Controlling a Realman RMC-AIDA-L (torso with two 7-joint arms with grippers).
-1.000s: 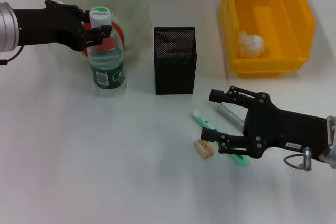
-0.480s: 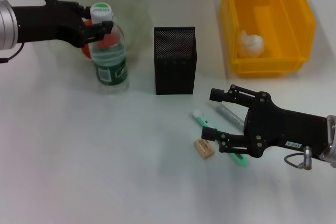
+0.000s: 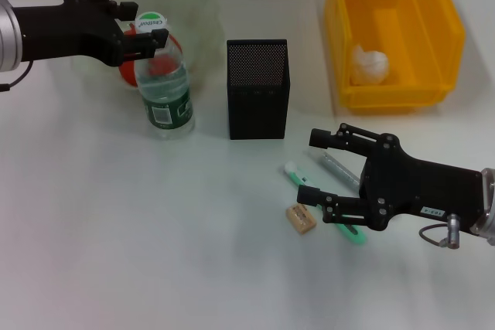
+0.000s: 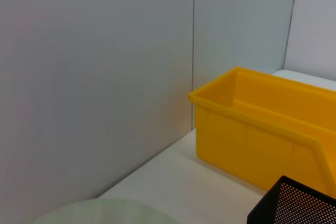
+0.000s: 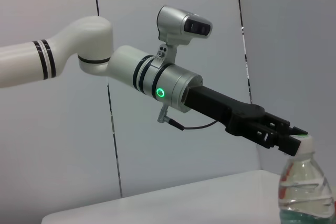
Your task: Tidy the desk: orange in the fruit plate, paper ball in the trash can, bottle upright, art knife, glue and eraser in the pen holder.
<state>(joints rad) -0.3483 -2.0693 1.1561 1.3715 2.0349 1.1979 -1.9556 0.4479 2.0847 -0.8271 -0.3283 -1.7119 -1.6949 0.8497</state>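
Clear plastic, green label, white cap: the bottle (image 3: 164, 90) stands on the white worktop (image 3: 139, 229) just in front of the plate (image 3: 197, 5), upright. In the head view the left tool (image 3: 145, 32) is letting go of the bottle at its cap and neck. The orange (image 3: 155, 56) lies in the plate behind the bottle. The paper ball (image 3: 370, 65) sits in the yellow bin (image 3: 445, 36). The mesh holder (image 3: 257, 89) stands between plate and bin. In front of it the knife (image 3: 302, 179), the glue (image 3: 334, 164) and the eraser (image 3: 301, 219) lie close together on the worktop. The right tool (image 3: 319, 168) hangs over them with its fingers spread, grasping nothing.

The left wrist view shows only the bin (image 4: 262, 124), a corner of the holder (image 4: 296, 203) and a sliver of the plate (image 4: 105, 211) against the wall.

The right wrist view shows the left tool (image 5: 294, 139) at the bottle (image 5: 305, 187), its fingers on the cap.

The step in hand looks like standing the bottle up. To do it well, keep the bottle fully vertical with its base flat on the worktop, then let go slowly and draw straight away, so the fingers do not drag the cap sideways. Keep it apart from the plate rim. The right tool would do best to wait until the bottle stands free.
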